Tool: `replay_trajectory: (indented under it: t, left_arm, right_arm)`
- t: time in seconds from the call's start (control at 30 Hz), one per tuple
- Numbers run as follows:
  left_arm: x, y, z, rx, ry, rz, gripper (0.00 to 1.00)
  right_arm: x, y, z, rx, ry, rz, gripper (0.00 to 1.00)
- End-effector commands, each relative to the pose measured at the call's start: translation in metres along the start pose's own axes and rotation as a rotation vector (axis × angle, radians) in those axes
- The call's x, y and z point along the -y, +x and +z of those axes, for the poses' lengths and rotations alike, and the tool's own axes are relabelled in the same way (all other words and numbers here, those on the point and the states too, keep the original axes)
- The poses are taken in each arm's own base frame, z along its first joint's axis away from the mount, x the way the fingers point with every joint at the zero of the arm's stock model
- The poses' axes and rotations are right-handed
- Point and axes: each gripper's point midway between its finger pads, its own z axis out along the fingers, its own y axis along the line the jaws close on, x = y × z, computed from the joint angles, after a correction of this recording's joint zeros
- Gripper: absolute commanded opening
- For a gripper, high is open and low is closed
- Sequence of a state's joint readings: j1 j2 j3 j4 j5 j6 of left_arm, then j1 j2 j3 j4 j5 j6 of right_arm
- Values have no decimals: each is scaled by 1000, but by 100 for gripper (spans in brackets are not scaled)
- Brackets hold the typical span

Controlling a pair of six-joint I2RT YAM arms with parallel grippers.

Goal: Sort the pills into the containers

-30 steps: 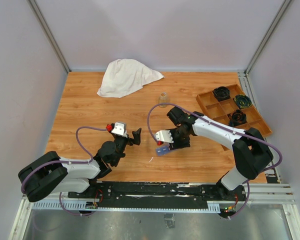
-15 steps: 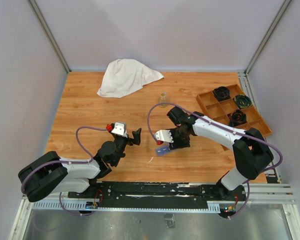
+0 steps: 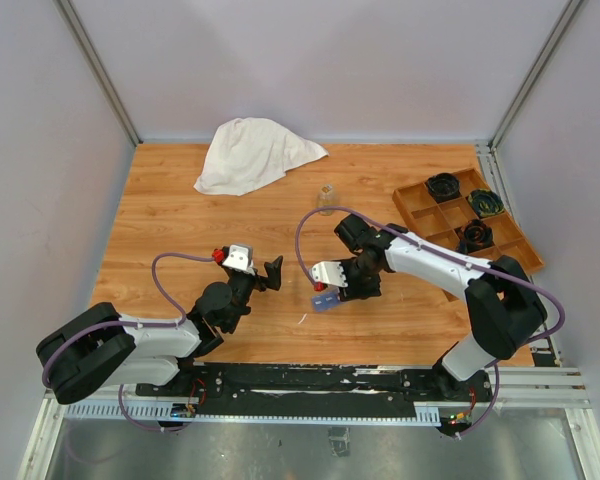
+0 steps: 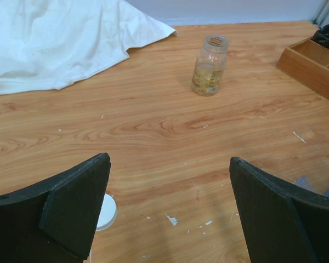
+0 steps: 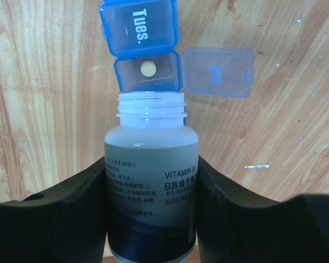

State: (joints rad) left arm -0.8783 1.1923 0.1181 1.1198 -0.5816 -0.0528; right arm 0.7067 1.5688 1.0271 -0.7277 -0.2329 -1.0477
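The blue pill-organizer strip lies on the wooden table; it also shows in the top view. Its "Tues." compartment is closed. The compartment beside it is open, its lid flipped to the right, with one yellow pill inside. My right gripper is shut on a white, uncapped vitamin B bottle, whose mouth points at the open compartment. In the top view the bottle hangs tilted just above the strip. My left gripper is open and empty, left of the strip.
A white bottle cap lies by my left finger. A small glass jar stands mid-table. A white cloth lies at the back left. A brown wooden divided tray with dark items sits at the right.
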Motion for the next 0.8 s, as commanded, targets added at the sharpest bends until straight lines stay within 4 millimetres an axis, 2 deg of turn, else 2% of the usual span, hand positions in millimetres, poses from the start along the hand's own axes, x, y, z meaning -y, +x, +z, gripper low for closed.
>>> replay_trajectory:
  t: [0.0,0.07,0.13,0.23,0.3,0.33,0.4,0.43,0.5,0.57,0.6,0.67,0.77]
  left_arm:
    - [1,-13,3,42,-4,-31,99]
    - [1,-13,3,42,-3,-31,99]
    - [1,-12,3,40,-4,-30,99]
    - [1,-12,3,40,-5,-29,99]
    - [1,-13,3,42,-3,-31,99]
    - [1,-13,3,42,-4,-31,99]
    - [1,-13,3,41,-2,-31,99]
    - [1,-13,3,41,-3,-30,99]
    - [1,-12,3,41,-4,-30,99]
    - [1,-13,3,42,-2,-32,99]
    - [1,-12,3,41,-2,-30,99]
    - [1,-13,3,41,-5,-30,99]
    - [1,-12,3,39,-2,-29,99]
  right_arm:
    - [-1,2,-4,3,-5,19,1]
    - [-6,-3,-5,18,-23,0,1]
    - [3,3,-4,-11,33,17,1]
    - [-15,-6,-5,36,-61,-9,1]
    - [6,4,-3,-15,54,17,1]
    - [10,5,-5,-20,53,28,1]
    - [-11,-5,-5,34,-57,4,1]
    - [-6,-7,-3,32,-15,-8,1]
    - [5,1,-4,-6,53,8,1]
    - [-8,-5,-6,27,-37,4,1]
    - [-6,-8,-6,34,-20,-7,1]
    - [5,0,-5,-2,47,9,1]
    - [-9,-7,-5,37,-33,-12,1]
